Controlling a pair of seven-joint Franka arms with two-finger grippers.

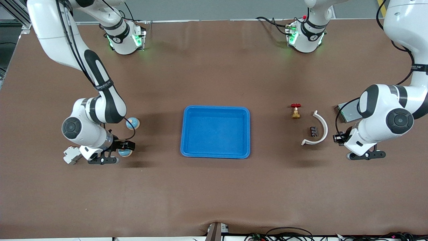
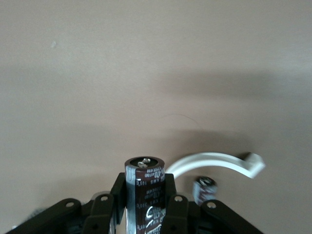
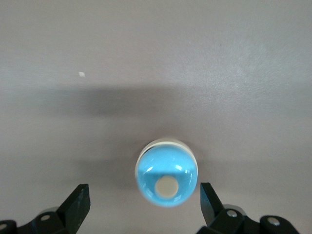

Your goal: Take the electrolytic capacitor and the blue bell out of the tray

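While the left end effector (image 2: 145, 204) at lower right clamps a dark capacitor (image 2: 145, 192), the right end effector (image 3: 144, 200) at lower left stands wide open above a blue bell (image 3: 167, 172).

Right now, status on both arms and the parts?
Left gripper shut on capacitor, tray still empty. Right gripper jaws open above bell on the table. Valve, white curved piece and another capacitor between left arm and the tray.

capacitor (image 2: 145, 195) sleeve: pale printing, too blurred to read
left arm's band (image 1: 419, 68): small white lettering, unreadable
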